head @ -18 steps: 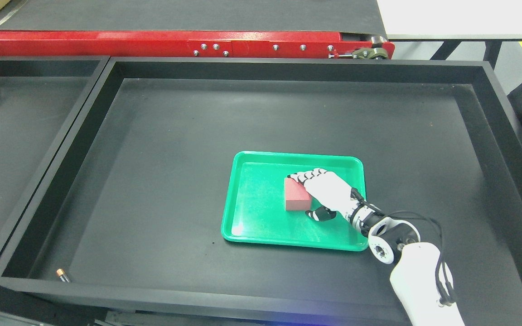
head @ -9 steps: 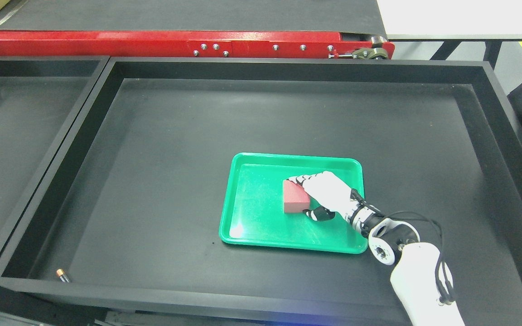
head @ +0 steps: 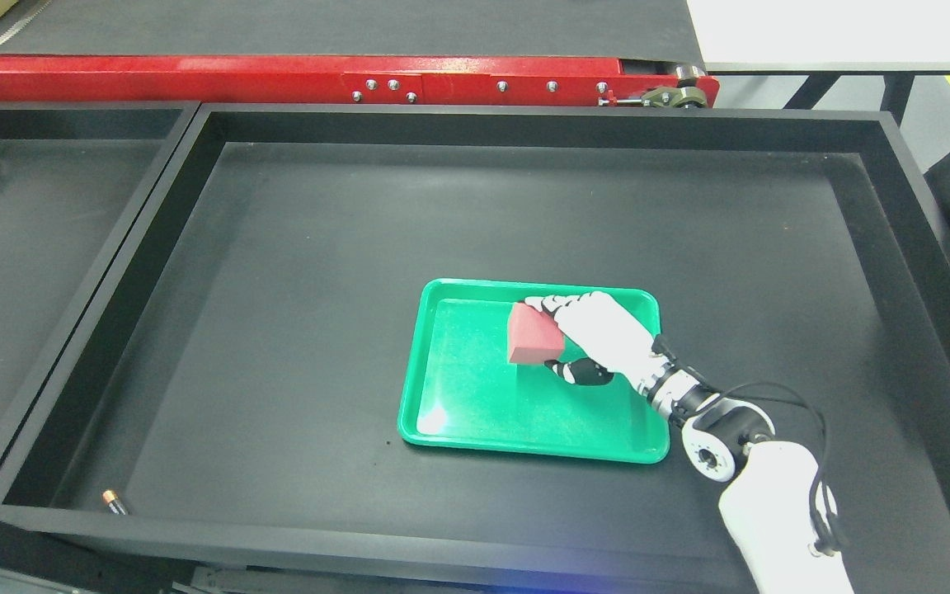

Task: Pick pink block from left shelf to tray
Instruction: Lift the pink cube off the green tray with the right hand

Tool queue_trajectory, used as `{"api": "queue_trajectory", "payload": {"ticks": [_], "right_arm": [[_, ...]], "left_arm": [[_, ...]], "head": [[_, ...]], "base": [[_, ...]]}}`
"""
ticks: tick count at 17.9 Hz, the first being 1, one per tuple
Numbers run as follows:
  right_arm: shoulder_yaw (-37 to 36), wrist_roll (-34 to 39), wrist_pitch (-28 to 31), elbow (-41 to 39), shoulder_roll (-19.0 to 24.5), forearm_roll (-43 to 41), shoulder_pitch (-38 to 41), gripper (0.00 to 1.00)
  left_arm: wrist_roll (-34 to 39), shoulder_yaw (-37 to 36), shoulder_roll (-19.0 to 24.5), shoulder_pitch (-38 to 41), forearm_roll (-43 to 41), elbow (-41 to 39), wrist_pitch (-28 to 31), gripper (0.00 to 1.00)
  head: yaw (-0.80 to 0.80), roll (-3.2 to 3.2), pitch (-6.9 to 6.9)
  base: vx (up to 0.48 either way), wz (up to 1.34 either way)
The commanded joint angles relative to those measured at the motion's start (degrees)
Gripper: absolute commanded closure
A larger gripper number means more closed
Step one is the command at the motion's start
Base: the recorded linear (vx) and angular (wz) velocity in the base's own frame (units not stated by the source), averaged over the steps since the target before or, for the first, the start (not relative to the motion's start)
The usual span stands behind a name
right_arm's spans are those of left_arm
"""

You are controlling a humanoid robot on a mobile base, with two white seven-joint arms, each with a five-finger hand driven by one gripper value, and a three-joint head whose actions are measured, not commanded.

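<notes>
A pink block [head: 531,334] is held over the green tray [head: 475,404], which lies in the middle of the large black bin. My right hand [head: 557,334] is shut on the block, fingers over its far edge and thumb [head: 578,373] at its near corner. The block looks lifted a little above the tray floor, casting a shadow below it. The right arm [head: 772,503] comes in from the lower right.
The large black bin [head: 524,124] has raised walls all round. A second black bin [head: 30,247] adjoins on the left. A red conveyor frame [head: 318,78] runs along the back. A small metal item [head: 115,500] lies at the bin's front left corner.
My right hand closed on the pink block and raised it, moving slightly away from me. The tray shifted a little.
</notes>
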Motion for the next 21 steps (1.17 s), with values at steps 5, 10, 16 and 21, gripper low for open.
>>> {"api": "queue_trajectory", "payload": {"ticks": [5, 10, 16, 21], "right_arm": [[-10.54, -10.37, -5.67, -11.28, -2.02, -11.65, 6.27, 0.98], [-13.27, -15.04, -5.32, -13.13, -1.0, -13.07, 7.95, 0.98], [-13.27, -16.35, -5.32, -16.11, -1.0, -15.34, 12.07, 0.98], [-13.44, -16.62, -5.67, -17.52, -1.0, -17.37, 15.15, 0.97]], "left_arm": [[0.02, 0.0, 1.0, -1.67, 0.0, -1.0, -0.03, 0.0], [0.02, 0.0, 1.0, -1.67, 0.0, -1.0, -0.03, 0.0], [0.02, 0.0, 1.0, -1.67, 0.0, -1.0, -0.03, 0.0], [0.02, 0.0, 1.0, -1.67, 0.0, -1.0, -0.03, 0.0]], "head": [[0.0, 0.0, 0.0], [0.0, 0.0, 0.0], [0.0, 0.0, 0.0], [0.0, 0.0, 0.0]], "base": [[0.0, 0.0], [-0.012, 0.02], [-0.079, 0.19], [-0.102, 0.29]]}}
